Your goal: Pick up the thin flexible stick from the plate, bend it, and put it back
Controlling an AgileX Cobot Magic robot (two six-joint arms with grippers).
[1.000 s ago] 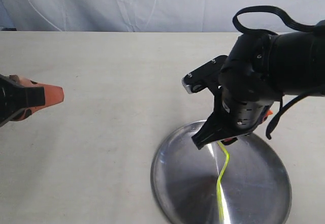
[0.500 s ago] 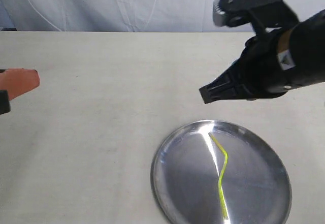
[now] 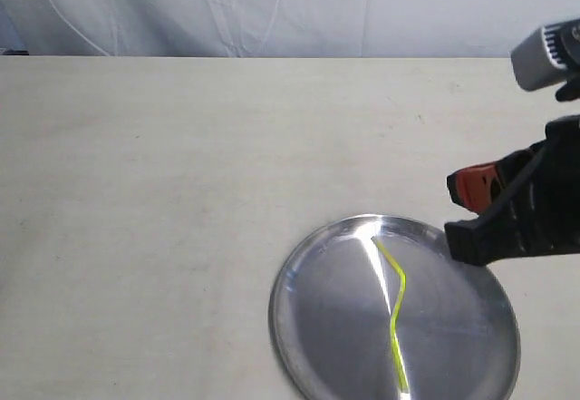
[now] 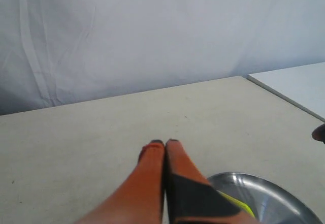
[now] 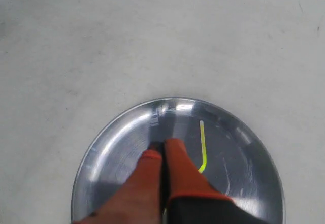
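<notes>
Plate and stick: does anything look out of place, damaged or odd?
Only the stick: it has a kink partway along instead of running straight, which fits a bend. It lies on the plate, and nothing is spilled. The left gripper and right gripper have their jaws shut and hold nothing.

Right arm (image 3: 535,219), right edge of ext. view: matte black casing w/ orange-red patch; pale grey rounded block (image 3: 542,55) in upper right corner; left gripper (image 4: 159,144), lower centre of its wrist view: tapered orange fingers, dark tips, black panel on one; right gripper (image 5: 163,146): same orange fingers, black base.
</notes>
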